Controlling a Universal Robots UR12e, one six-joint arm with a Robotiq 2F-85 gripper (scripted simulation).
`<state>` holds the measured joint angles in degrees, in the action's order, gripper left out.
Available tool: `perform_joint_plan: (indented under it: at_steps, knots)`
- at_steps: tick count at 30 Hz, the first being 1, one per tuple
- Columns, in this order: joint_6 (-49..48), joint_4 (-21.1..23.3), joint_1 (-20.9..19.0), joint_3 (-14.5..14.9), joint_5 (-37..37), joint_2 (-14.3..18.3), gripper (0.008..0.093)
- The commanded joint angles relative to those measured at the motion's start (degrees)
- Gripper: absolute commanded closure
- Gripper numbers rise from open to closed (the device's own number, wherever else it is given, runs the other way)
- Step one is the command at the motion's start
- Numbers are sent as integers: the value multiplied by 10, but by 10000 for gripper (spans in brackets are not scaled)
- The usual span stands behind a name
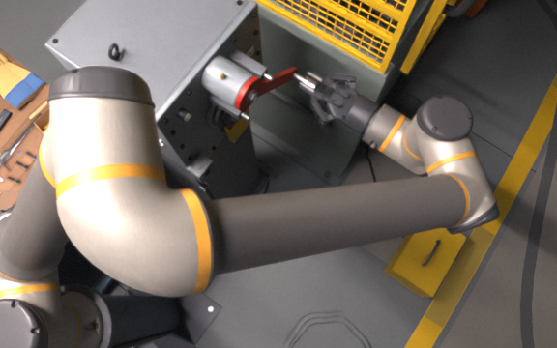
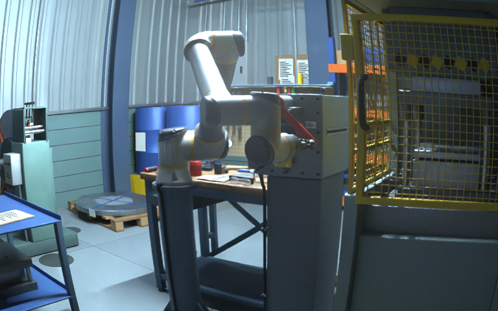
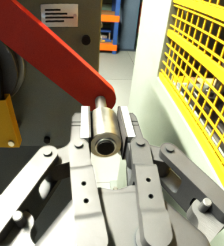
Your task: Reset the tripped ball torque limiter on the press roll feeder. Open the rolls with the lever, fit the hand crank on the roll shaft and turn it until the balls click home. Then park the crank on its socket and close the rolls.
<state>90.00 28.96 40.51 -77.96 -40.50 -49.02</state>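
Note:
The red hand crank sits with its hub on the roll shaft housing on the side of the grey feeder box, its arm slanting out toward the yellow guard. My gripper is closed around the crank's steel handle, which sticks out from the arm's outer end. In the second side camera the crank arm runs down and to the right across the box's face, with my gripper at its lower end. The roll lever and the crank's parking socket are hidden from me.
Behind the feeder stands a workbench with small tools and a red cup. The yellow mesh guard of the press stands close on the right of my wrist. A yellow bracket hangs on the feeder's face, left of the handle.

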Motion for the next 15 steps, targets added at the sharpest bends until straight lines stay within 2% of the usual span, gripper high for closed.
perform_joint_plan:
  at_steps: [1, 15]
  knots:
    - [0, 0, 0, 1, 0, 0, 934]
    - [0, -7, -2, 8, 2, 1, 934]
